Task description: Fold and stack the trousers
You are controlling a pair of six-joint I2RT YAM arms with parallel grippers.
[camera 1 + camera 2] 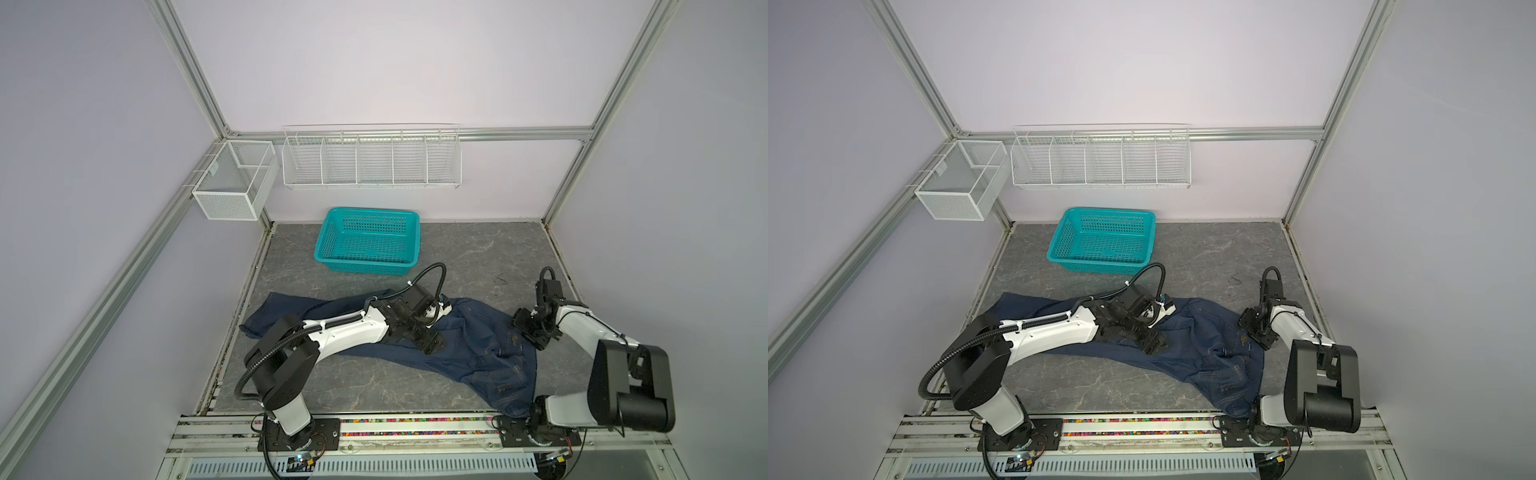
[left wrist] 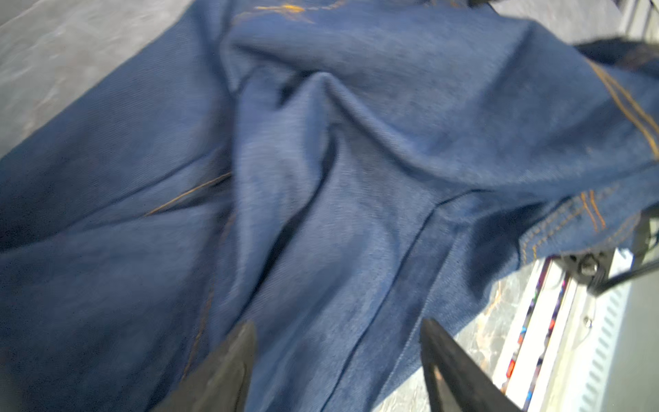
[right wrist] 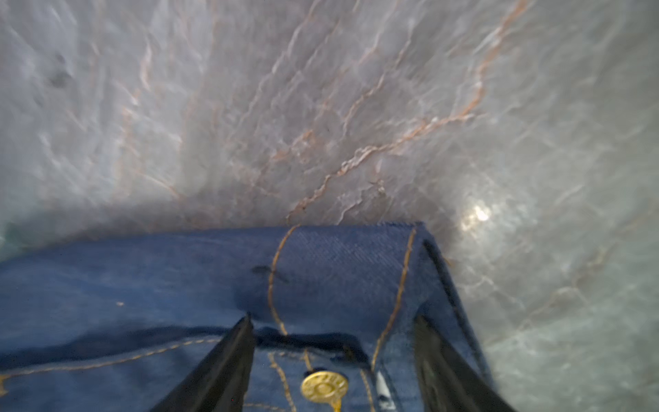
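Observation:
The trousers (image 1: 478,353) (image 1: 1208,353) are dark navy jeans, rumpled across the grey table in both top views. The legs run left and the waist lies right. My left gripper (image 1: 432,345) (image 1: 1154,345) reaches over their middle. In the left wrist view it (image 2: 337,328) is open, just above creased denim (image 2: 321,178), with nothing pinched. My right gripper (image 1: 524,329) (image 1: 1250,328) is at the waist's right edge. In the right wrist view it (image 3: 333,321) is open, its jaws standing either side of the waistband end (image 3: 342,264) and brass button (image 3: 324,387).
A teal plastic basket (image 1: 328,237) (image 1: 1061,237) stands behind the trousers at the table's back. A white wire rack (image 1: 371,160) and a mesh box (image 1: 232,183) hang on the walls. One trouser end drapes towards the front rail (image 1: 415,428) beside the right arm's base (image 1: 536,428).

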